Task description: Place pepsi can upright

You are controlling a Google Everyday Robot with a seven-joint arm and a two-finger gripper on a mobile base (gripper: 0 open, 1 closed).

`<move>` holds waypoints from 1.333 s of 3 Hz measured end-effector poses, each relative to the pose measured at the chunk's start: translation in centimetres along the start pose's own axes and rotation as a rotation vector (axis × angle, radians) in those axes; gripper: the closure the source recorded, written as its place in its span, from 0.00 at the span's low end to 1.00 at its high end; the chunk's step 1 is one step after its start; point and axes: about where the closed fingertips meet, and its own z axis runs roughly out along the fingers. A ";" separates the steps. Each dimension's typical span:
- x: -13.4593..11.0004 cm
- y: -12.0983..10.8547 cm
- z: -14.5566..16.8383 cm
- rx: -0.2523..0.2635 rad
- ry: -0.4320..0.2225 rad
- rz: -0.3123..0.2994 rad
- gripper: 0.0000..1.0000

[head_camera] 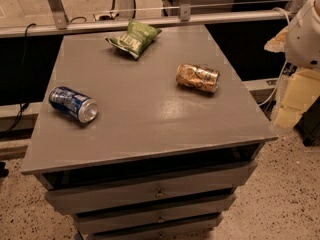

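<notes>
1. Claw in view, but cannot tell whether open or closed. Its cream fingers and a white arm part (306, 29) showing at the right edge, beside the counter (150, 134) and not over it.
2. Pepsi can (72, 104) lying on its side near the counter's left edge, silver end turned toward the front. Not yet upright, nothing touching it.
3. Places reckoned from the claw: gold-brown can (197, 78) nearest, also on its side; green chip bag (134, 38) farther off, toward the back; pepsi can farthest, across the whole counter.
4. Risk of rolling: a round can on its side close to an edge. An off-centre nudge on approach likely to send it off the counter.
5. Risk of a wrong target: gold-brown can lying along the probable reach path, easy to bump or grab by mistake.
6. Risk of slipping while tilting: a loose hold on the smooth wall likely to let the can twist and topple on release.
</notes>
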 end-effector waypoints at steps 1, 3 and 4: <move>0.0 0.0 0.0 0.000 0.000 0.000 0.00; -10.1 -2.1 3.5 -0.050 -0.203 -0.023 0.00; -18.4 -3.0 6.1 -0.099 -0.337 -0.033 0.00</move>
